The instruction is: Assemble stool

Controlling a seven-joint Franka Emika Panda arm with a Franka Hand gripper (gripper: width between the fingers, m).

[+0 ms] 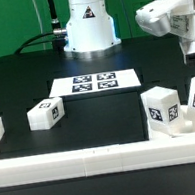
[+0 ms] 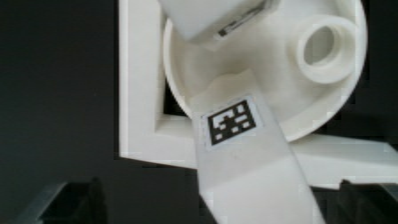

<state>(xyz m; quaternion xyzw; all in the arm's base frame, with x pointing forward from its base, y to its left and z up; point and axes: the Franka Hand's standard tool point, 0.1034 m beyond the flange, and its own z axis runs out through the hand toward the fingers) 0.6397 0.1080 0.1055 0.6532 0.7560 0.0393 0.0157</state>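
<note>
My pincer (image 1: 189,43) hangs with its jaws spread wide and nothing between them, high over the exterior view's right side of the table. I judge it is held open like this so it can come down around a part.

Beneath me, the wrist view shows the seat (image 2: 294,95) with its socket hole (image 2: 327,48) facing me. A tagged leg (image 2: 240,150) crosses in front of it, and I cannot tell whether that leg is already seated.

The seat lies close by the border rail (image 1: 95,159), probably so the rail braces it when legs are pushed in.

Farther out, an upright leg (image 1: 163,109) stands near that corner; it may be the same one. Another leg (image 1: 45,113) waits well apart, near the marker board (image 1: 93,83).
</note>
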